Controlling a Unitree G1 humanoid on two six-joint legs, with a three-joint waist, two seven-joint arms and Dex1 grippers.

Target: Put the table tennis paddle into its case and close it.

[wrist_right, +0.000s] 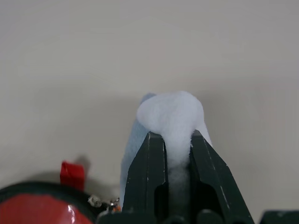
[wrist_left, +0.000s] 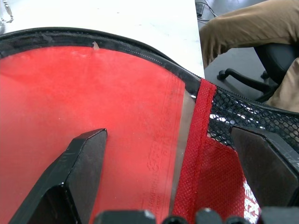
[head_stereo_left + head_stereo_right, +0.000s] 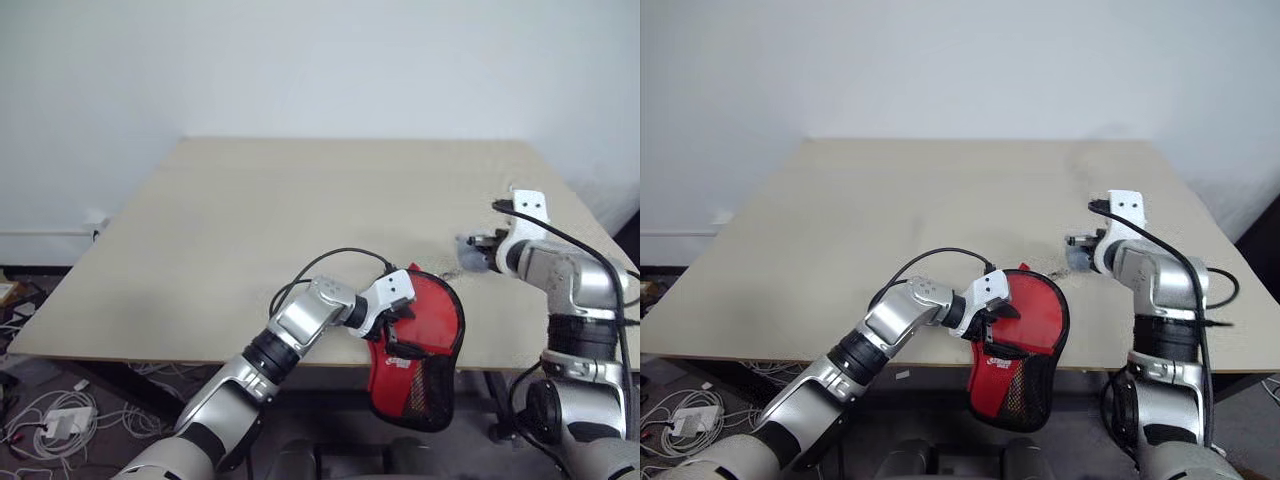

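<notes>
Red-and-black mesh case (image 3: 418,350) beneath spread left fingers (image 2: 79,163), glossy red paddle (image 2: 93,107) inside. Right fingers (image 1: 156,172) pinching a whitish lump (image 1: 173,116); seated person's leg (image 2: 247,28) beyond the case.

The table (image 3: 250,230) lies bare across its far and left parts — open passage there. At the near edge the case (image 3: 425,350) blocks the middle; a person's leg (image 2: 243,28) sits just beyond the table's edge.
</notes>
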